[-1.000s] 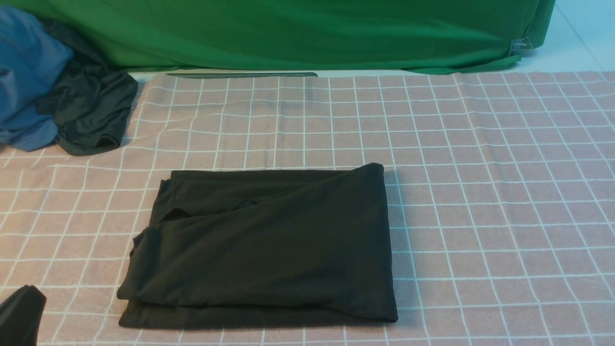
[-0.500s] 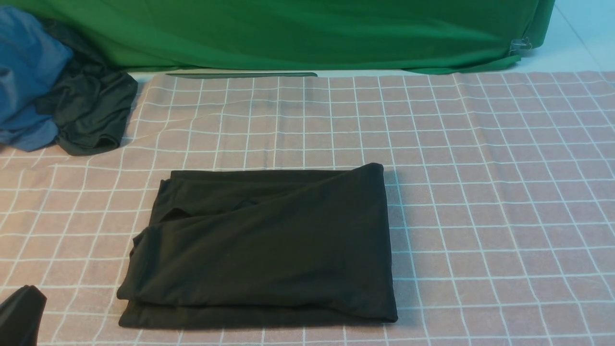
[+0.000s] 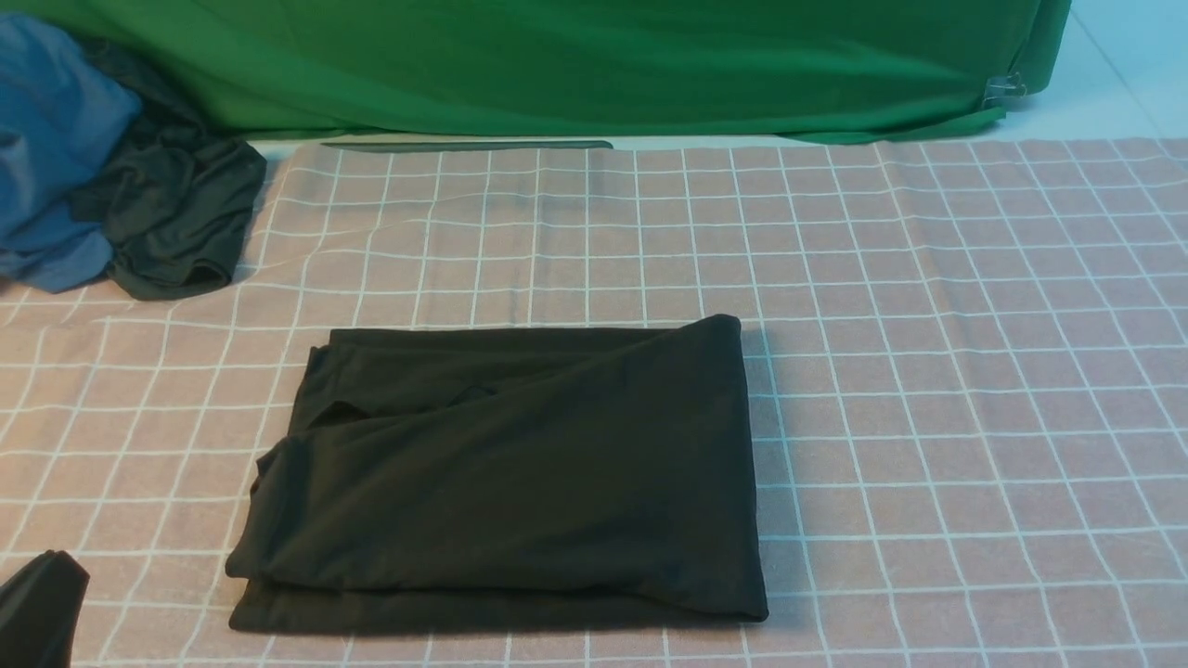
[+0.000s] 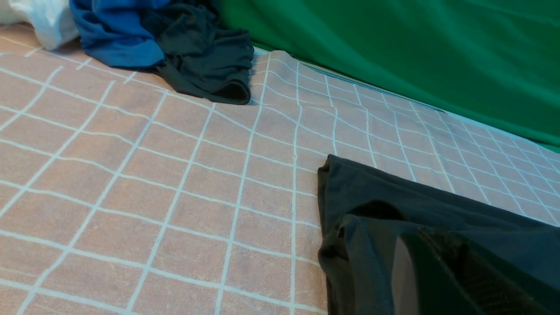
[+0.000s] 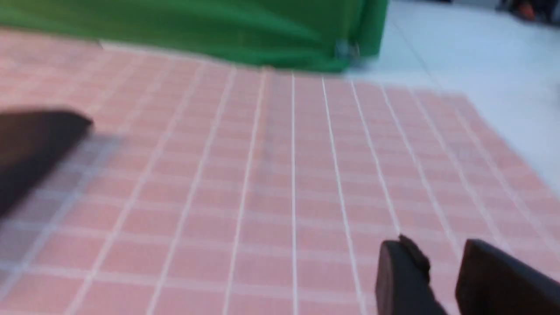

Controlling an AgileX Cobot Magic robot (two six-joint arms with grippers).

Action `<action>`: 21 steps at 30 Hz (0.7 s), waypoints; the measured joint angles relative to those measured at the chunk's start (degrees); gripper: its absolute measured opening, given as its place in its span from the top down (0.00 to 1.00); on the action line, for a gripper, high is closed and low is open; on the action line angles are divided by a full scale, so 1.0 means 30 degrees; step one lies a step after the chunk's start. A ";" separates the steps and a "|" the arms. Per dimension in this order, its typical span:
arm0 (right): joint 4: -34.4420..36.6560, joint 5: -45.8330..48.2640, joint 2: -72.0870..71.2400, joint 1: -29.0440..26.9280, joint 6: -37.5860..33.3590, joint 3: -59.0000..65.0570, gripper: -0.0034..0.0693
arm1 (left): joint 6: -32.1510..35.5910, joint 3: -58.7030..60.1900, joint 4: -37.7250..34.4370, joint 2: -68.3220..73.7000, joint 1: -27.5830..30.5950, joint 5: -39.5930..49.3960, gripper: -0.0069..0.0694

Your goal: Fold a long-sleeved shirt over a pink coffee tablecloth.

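Note:
The long-sleeved shirt (image 3: 510, 482) lies folded into a black rectangle, layered along its left side, on the pink coffee tablecloth (image 3: 928, 325). Its chest print does not show. My left gripper (image 3: 42, 603) peeks in at the near left corner, apart from the shirt's left edge. In the left wrist view that gripper (image 4: 426, 236) is shut and empty, with the shirt (image 4: 372, 192) beyond it. My right gripper (image 5: 439, 253) appears only in the right wrist view. It is open over bare tablecloth (image 5: 284, 175), holding nothing, and the shirt (image 5: 35, 140) is a dark blur off to the side.
A crumpled blue garment (image 3: 46, 148) and a smaller dark garment (image 3: 176, 223) lie heaped at the far left. A green cloth (image 3: 557, 65) hangs along the back edge, with a clear clip (image 3: 1007, 88) at its right end. Pale surface (image 3: 1123, 74) lies beyond the tablecloth's far right.

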 joint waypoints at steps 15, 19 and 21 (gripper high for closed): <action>0.0000 -0.1075 -0.0091 0.2189 0.0334 0.0230 0.63 | 0.0000 0.0000 0.0000 0.0000 0.0000 -0.0018 0.85; 0.0000 -0.1075 -0.0091 0.2555 0.0334 0.0230 0.63 | 0.0000 0.0000 0.0000 0.0000 0.0000 -0.0018 0.85; 0.0000 -0.1075 -0.0091 0.2621 0.0334 0.0230 0.63 | 0.0000 0.0000 0.0000 0.0000 0.0000 -0.0018 0.85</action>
